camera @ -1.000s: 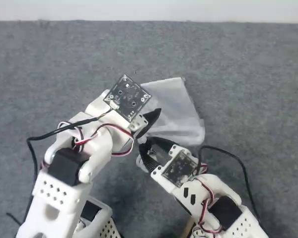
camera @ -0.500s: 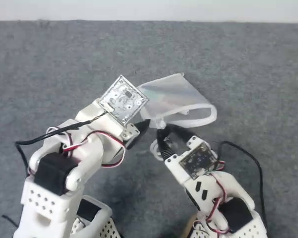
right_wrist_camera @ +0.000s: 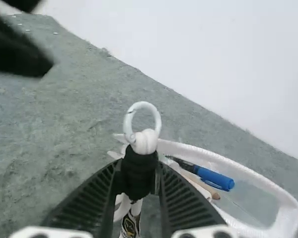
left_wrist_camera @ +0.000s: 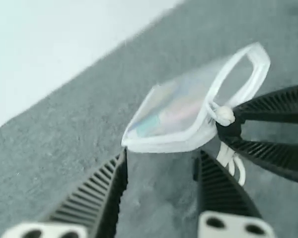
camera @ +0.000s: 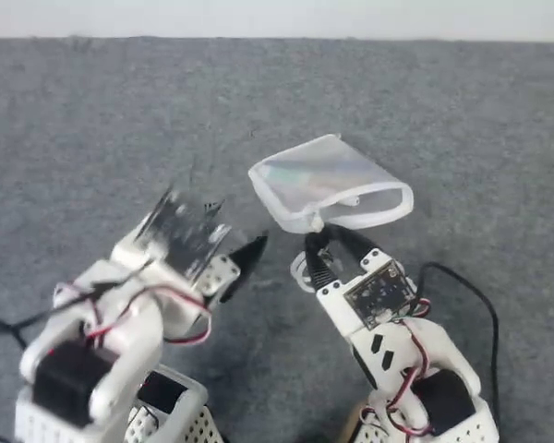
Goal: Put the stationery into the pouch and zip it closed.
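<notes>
The right tool point(right_wrist_camera: 137, 166) is clamped tight on the white zip pull with a bead and a ring point(right_wrist_camera: 142, 133), which stands up just past its black ribbed fingertips. In the high view this right tool point(camera: 319, 242) meets the near rim of the translucent, white-edged plastic pouch point(camera: 323, 180). The left tool point(camera: 250, 253) sits beside it, a little apart from the pouch, with its jaws spread wide and nothing between them; in its own view the left tool point(left_wrist_camera: 161, 161) frames the pouch point(left_wrist_camera: 175, 110) and the zip pull point(left_wrist_camera: 224, 116). The pouch mouth gapes open, and inside lie a blue pen point(right_wrist_camera: 213, 178) and a thin wooden pencil point(right_wrist_camera: 204, 189). Beyond it stretches the grey carpeted surface point(camera: 120, 120)
</notes>
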Tool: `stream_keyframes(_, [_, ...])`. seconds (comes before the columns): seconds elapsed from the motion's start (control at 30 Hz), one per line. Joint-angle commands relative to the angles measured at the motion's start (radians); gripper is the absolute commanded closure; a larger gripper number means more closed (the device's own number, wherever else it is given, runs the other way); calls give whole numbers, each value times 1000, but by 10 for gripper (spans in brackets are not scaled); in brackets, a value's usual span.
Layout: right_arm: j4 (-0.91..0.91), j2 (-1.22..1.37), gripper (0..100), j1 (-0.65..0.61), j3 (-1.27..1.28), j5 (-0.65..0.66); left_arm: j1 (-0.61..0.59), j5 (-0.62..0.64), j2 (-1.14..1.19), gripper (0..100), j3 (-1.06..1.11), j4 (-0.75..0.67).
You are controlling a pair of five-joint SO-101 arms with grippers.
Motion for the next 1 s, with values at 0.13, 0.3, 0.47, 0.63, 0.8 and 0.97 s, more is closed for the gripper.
stream_keyframes(0.13, [68,-18,993,25,-157,78,3,37,-313,735,334,-203])
stream_keyframes(0.3, [122,-18,993,24,-190,187,5,-34,-434,735,524,-304])
stream_keyframes(0.47, [177,-18,993,28,-233,230,31,-6,-488,739,670,-437])
stream_keyframes(0.63, [252,-18,993,25,-293,242,63,29,-493,739,711,-493])
stream_keyframes(0.8, [282,-18,993,21,-302,302,66,31,-489,737,711,-496])
stream_keyframes(0.97, [360,-18,993,-56,-354,313,157,23,-493,736,711,-459])
